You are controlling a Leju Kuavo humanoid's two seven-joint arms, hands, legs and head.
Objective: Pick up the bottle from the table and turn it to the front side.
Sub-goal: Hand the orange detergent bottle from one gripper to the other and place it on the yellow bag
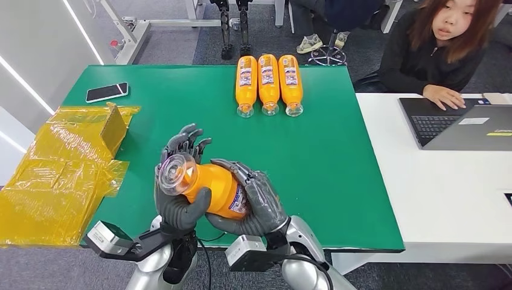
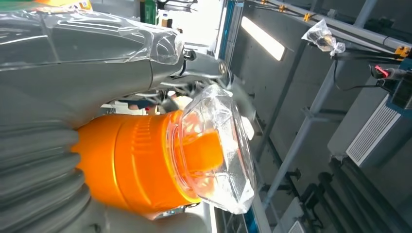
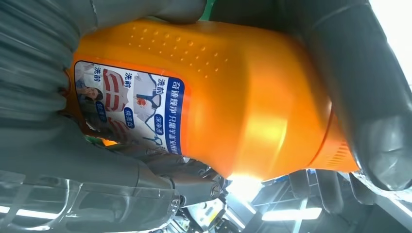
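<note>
Green cloth covers the tabletop [image 1: 338, 181] in front of us, and three more orange bottles [image 1: 268, 83] lie side by side at its far edge. We have the bottle [image 1: 214, 190] up off the tabletop, lying sideways between both hands. Our left robot hand [image 1: 178, 181] is open at the end with the clear cap [image 2: 218, 150]. Our right robot hand [image 1: 256, 199] hugs the fat end, where the label [image 3: 131, 109] is. Only the right holds on tight. To turn it well, we think one hand should keep its hold while the other stays loose and rolls. Go slowly, because the plastic looks smooth and may slip. Stop when the label faces front.
</note>
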